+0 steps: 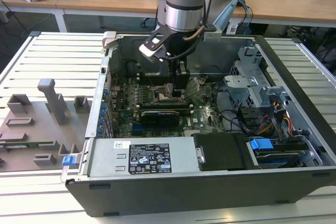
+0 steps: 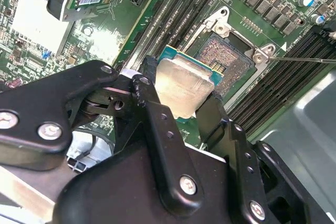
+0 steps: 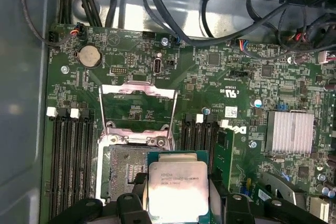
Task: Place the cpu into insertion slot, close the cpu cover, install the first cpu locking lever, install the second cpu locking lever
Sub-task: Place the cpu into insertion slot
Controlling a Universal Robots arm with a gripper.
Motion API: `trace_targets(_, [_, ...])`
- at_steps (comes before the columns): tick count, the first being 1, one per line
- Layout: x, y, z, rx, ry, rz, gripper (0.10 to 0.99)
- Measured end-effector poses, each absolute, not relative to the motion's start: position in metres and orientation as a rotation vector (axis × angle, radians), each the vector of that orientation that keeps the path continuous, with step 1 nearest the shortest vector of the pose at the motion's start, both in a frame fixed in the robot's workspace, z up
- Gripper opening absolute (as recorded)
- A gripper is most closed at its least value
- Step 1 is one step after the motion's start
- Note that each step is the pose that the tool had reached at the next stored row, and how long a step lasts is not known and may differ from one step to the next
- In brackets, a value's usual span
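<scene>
My gripper point(image 3: 178, 205) is shut on the cpu point(image 3: 177, 190), a flat silver-grey chip with a green rim, one black finger point(image 3: 128, 205) at each side. The cpu hangs level just above the insertion slot point(image 3: 122, 174) and a little off to one side of it, so part of the slot's pin field shows bare. The cpu cover point(image 3: 137, 86), a silver frame with a square window, stands swung open beyond the slot. In the second wrist view the cpu point(image 2: 184, 85) is between the fingers point(image 2: 152, 108), with the slot point(image 2: 226, 59) behind and a thin locking lever point(image 2: 310, 60) sticking out. In the exterior view the gripper point(image 1: 177, 94) reaches down into the open computer case point(image 1: 294, 77).
Memory slots point(image 3: 71, 166) flank the slot, and a finned heatsink point(image 3: 290, 132) sits further off. Black cables point(image 3: 157, 3) hang over the board's edge. A long black graphics card point(image 1: 157, 116), the power supply point(image 1: 142, 158) and the drive cage point(image 1: 252, 85) crowd the case. Grey fixtures point(image 1: 47, 114) stand outside it on the exterior view's left.
</scene>
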State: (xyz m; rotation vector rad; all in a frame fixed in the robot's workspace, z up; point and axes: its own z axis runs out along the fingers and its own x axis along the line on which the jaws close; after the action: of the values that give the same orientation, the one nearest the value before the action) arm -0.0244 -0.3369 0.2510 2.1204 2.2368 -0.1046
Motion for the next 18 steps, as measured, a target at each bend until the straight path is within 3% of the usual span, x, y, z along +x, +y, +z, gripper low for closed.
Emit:
trace_targets(7, [-0.0244,-0.3369,0.2507,2.172,2.183,-0.114,0.545])
trace_targets(10, [-0.0245,-0.3368,0.2505,2.208,2.22,-0.036,0.545])
trace_targets(18, [-0.0246,-0.3273,0.2424,2.21,2.222,-0.032,0.545])
